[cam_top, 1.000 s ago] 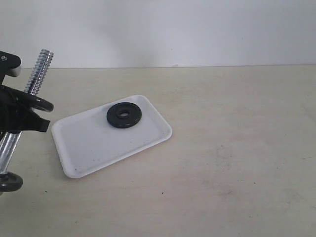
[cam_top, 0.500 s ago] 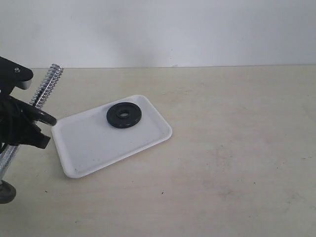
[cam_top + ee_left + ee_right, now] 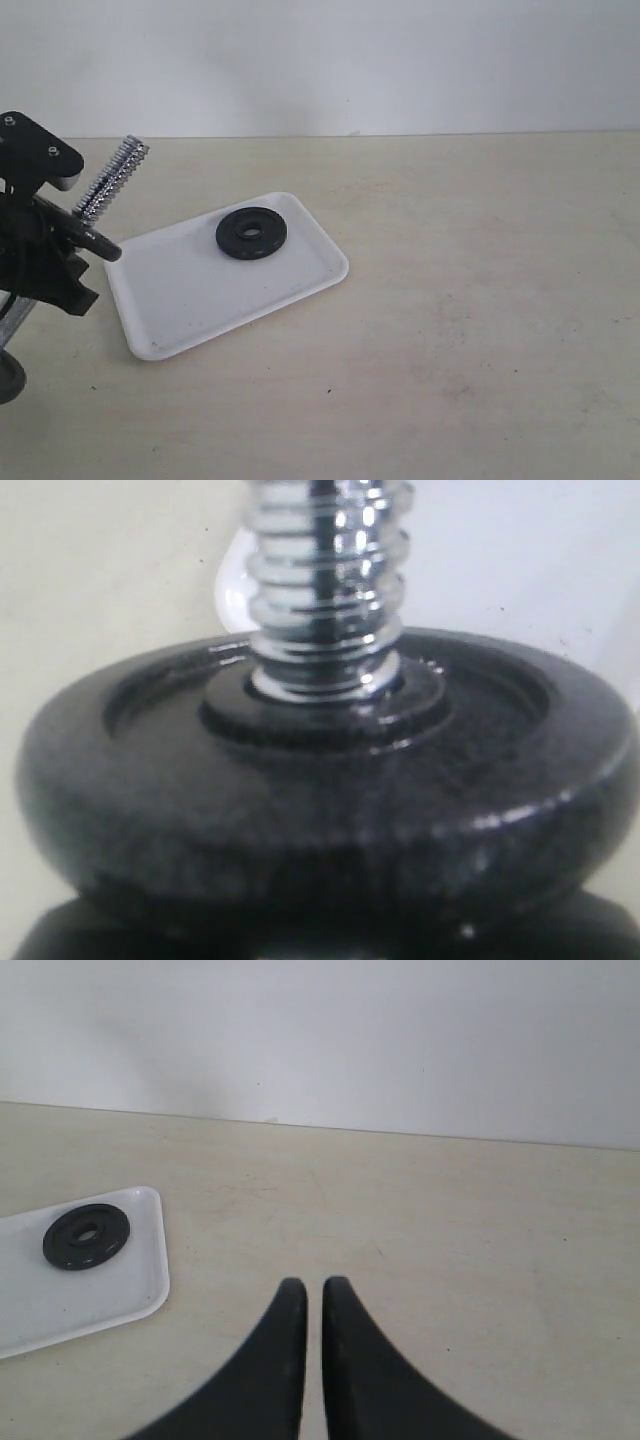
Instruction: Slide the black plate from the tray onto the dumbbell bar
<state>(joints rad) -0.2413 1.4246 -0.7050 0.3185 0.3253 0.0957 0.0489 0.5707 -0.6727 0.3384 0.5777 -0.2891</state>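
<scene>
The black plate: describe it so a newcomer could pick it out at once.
On the beige table lies a white tray. The black plate rests flat near its far corner. Unlike the black disc threaded on the dumbbell bar, nothing passes through its hole.

Shiny chrome bar (image 3: 112,178), matt black plate (image 3: 271,237)

Exterior view: middle of the bar (image 3: 112,180) hidden behind the left claw (image 3: 55,262); lower end and bottom disc (image 3: 10,378) cut by the picture edge. Left wrist view: bar tip cut off; upper disc (image 3: 320,810) blurred at its near rim. Right claw (image 3: 313,1305): base blurred and cut off.
</scene>
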